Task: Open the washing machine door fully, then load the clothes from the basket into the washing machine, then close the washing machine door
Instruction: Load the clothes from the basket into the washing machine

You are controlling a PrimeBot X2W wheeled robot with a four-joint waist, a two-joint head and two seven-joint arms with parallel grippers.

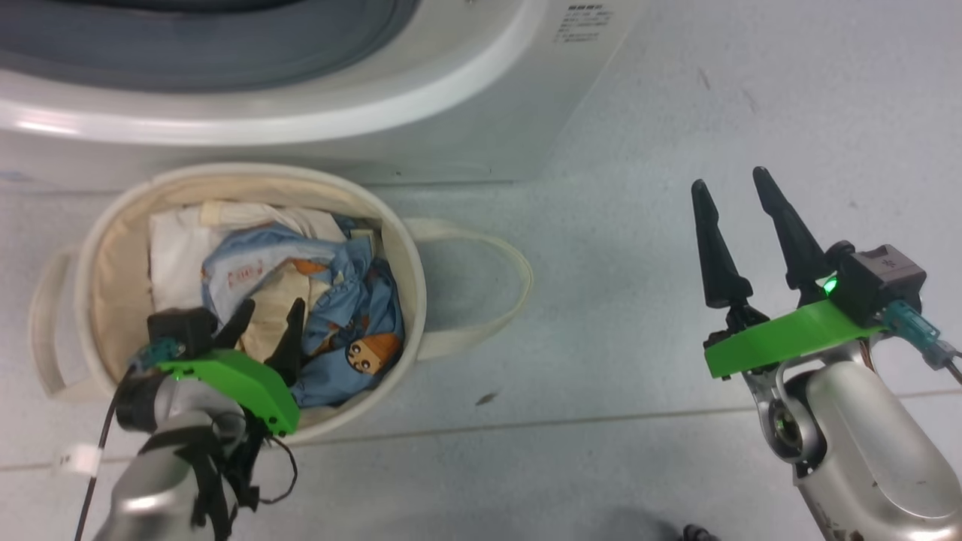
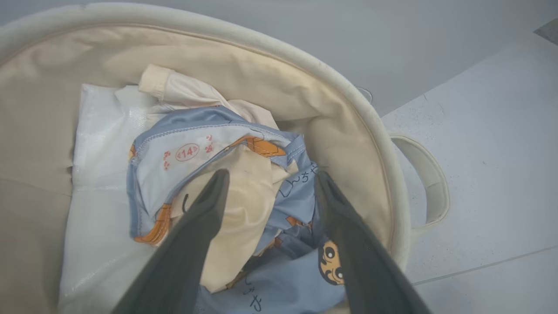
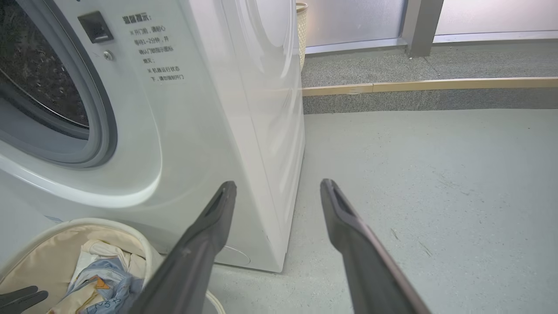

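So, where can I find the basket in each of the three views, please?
Head view: the basket sits at the lower left, just in front of the washing machine.
Left wrist view: the basket is seen from above and takes up most of the picture.
Right wrist view: the basket is in the bottom left corner, below the machine's opening.
Shared landmark: the clothes, light blue printed fabric lying inside it.

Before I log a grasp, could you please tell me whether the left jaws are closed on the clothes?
No, the left jaws stand wide apart over the clothes in the basket, pinching nothing.
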